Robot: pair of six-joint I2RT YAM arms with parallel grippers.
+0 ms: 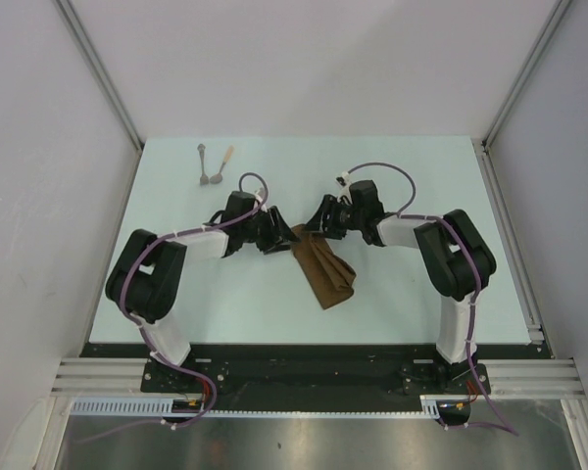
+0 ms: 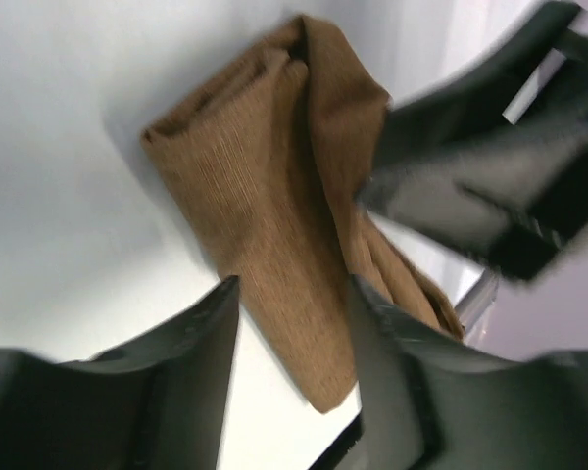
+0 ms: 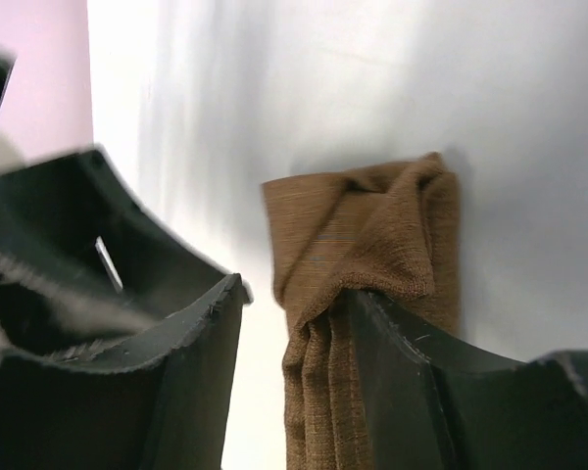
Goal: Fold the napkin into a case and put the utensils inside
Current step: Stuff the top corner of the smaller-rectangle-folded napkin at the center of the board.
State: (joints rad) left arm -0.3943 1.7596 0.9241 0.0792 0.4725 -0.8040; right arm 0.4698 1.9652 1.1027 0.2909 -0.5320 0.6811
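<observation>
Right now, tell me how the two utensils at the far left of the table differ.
The grey-handled utensil has a grey handle, the tan-handled utensil a pale tan one. The grey-handled utensil lies almost straight front to back; the tan-handled utensil slants right. Both have dark heads at their near ends, close together, clear of the napkin.

Twin robot arms, left arm (image 1: 162, 279) & right arm (image 1: 456, 259): bulky black joints, white link tubes, purple cables (image 1: 390, 168) looped along each. Fingers (image 2: 176, 362) matte black, chunky, rough-edged. White pedestals on black base plate (image 1: 304, 377).
</observation>
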